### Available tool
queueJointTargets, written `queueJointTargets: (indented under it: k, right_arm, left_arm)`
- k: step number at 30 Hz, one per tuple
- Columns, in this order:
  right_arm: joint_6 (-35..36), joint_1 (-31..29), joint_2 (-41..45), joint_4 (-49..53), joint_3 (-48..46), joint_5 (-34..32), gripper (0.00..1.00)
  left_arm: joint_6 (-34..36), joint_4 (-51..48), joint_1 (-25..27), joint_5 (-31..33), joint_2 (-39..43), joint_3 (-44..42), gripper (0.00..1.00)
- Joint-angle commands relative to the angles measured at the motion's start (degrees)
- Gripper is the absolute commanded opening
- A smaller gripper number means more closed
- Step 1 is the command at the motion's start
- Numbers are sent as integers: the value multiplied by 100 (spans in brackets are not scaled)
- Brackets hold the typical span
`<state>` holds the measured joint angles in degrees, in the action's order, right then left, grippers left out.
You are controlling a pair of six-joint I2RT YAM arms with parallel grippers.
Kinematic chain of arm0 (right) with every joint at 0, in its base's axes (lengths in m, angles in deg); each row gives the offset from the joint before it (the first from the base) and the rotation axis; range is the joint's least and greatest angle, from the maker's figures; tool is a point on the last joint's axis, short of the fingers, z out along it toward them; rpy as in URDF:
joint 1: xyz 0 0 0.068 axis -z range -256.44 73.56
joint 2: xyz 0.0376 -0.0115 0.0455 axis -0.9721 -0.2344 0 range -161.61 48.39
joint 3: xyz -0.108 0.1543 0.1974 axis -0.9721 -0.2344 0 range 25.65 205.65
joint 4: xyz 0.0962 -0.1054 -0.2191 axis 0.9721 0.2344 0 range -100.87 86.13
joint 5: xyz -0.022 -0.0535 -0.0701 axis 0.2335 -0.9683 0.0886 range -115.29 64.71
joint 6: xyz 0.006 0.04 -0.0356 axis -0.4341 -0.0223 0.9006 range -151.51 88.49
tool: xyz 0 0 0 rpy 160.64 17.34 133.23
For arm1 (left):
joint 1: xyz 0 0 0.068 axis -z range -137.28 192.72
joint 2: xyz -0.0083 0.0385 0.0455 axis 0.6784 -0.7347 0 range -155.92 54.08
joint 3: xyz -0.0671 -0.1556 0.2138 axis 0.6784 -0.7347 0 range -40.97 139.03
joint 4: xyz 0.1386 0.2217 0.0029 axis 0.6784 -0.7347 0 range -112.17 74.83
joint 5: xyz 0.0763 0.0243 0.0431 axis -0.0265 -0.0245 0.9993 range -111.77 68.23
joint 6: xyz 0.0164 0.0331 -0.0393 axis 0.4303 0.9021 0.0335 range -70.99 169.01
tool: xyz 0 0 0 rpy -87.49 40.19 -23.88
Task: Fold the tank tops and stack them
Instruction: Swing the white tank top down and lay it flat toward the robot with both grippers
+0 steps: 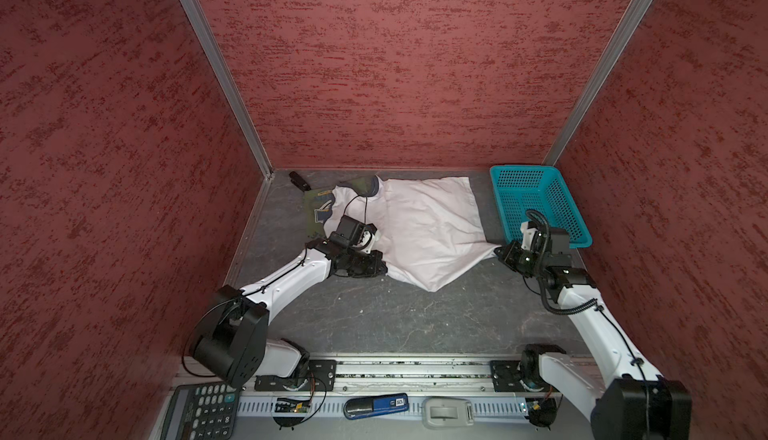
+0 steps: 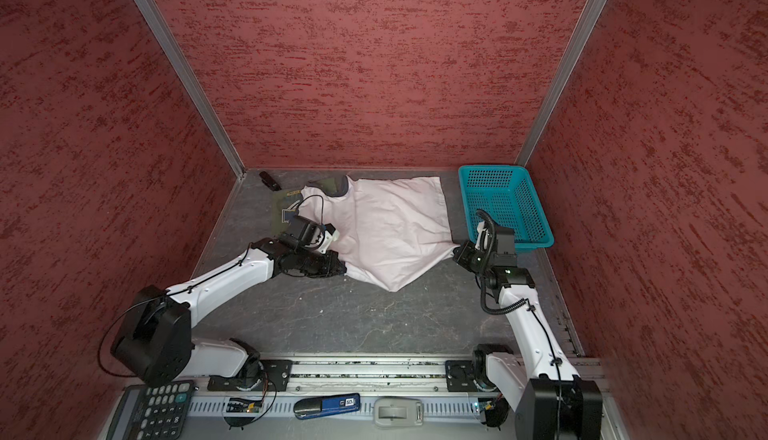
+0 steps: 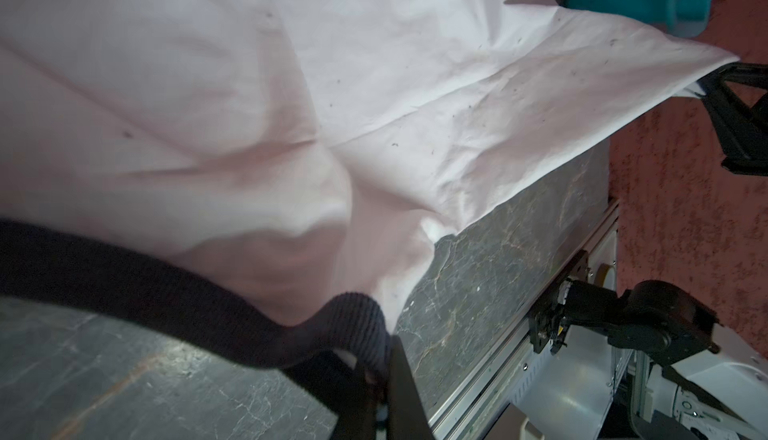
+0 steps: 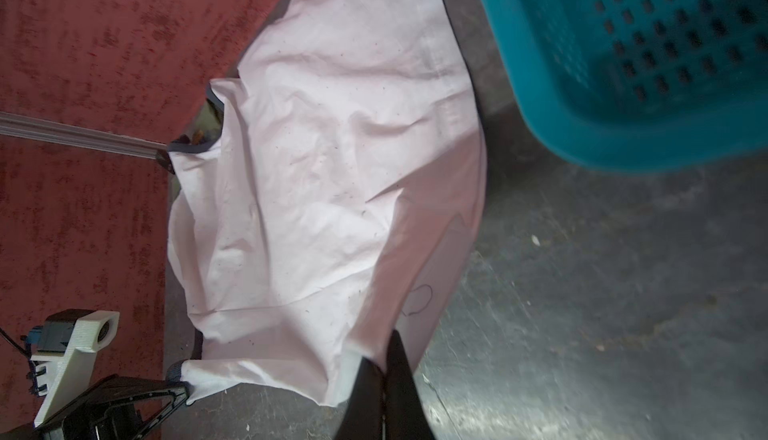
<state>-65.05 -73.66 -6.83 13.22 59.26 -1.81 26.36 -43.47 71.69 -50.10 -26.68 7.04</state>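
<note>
The white top (image 1: 428,226) lies spread at the back of the table (image 1: 374,313), overlapping the green top (image 1: 314,217), which is plain only in the top views. The left wrist view shows the left gripper (image 3: 379,373) pinching its grey trim (image 3: 166,288). The right wrist view shows the right gripper (image 4: 384,369) clamped on a hem corner near the basket (image 4: 623,64).

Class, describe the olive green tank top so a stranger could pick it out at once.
Start at the far left corner of the dark table. Just in front of it lies the olive green tank top, mostly covered by the white tank top. It alone is dark green, with a blue-yellow badge print on its uncovered strip.
</note>
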Motion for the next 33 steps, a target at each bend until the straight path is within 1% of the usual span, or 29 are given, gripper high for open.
queueJointTargets:
  k: [1, 4, 8, 12, 15, 19, 20, 21, 22, 23, 25, 27, 28, 30, 31, 33]
  right_arm:
    - [-691, 72, 388, 67, -398, -495, 0]
    - [-970, 92, 778, 238, -641, -869, 0]
    - [-1272, 97, 1303, 598, -817, -1127, 0]
    - [-1434, 99, 1922, 1217, -837, -1606, 0]
    - [-1557, 99, 2367, 1626, -810, -1968, 0]
    - [-1608, 106, 2552, 1920, -748, -2197, 0]
    - [-1595, 105, 2539, 1966, -710, -2260, 6]
    - [-1588, 102, 2520, 2012, -648, -2349, 19]
    - [-1562, 106, 2504, 2043, -575, -2420, 36]
    - [-1527, 102, 2492, 2078, -492, -2488, 48]
    - [-1555, 104, 2499, 2132, -311, -2651, 69]
    - [-1533, 105, 2516, 1960, -224, -2617, 78]
    - [-1554, 100, 2499, 1927, -153, -2658, 81]
    - [-1491, 101, 2444, 1765, -28, -2659, 84]
    - [-1485, 100, 2417, 1733, 45, -2687, 86]
    - [-1381, 97, 2355, 1571, 149, -2648, 87]
  left_arm:
    - [-309, 550, 127, 273, 61, -106, 13]
    - [-398, 589, 257, 451, 147, -34, 14]
    - [-474, 510, 421, 721, 286, -62, 16]
    - [-669, 560, 549, 841, 425, -381, 16]
    - [-862, 683, 747, 913, 522, -671, 16]
    - [-1113, 873, 1092, 895, 560, -861, 16]
    - [-1137, 883, 1172, 926, 565, -854, 16]
    - [-1151, 858, 1242, 981, 597, -841, 19]
    - [-1162, 815, 1277, 1048, 653, -821, 25]
    - [-1158, 766, 1280, 1098, 732, -806, 30]
    - [-1135, 563, 1243, 1330, 1061, -731, 47]
    - [-1045, 312, 1106, 1566, 1461, -654, 64]
    - [-997, 198, 957, 1662, 1703, -636, 71]
    - [-937, 28, 507, 1703, 2112, -637, 76]
    - [-900, -34, 205, 1651, 2281, -652, 78]
    - [-826, -141, -429, 1445, 2472, -637, 80]
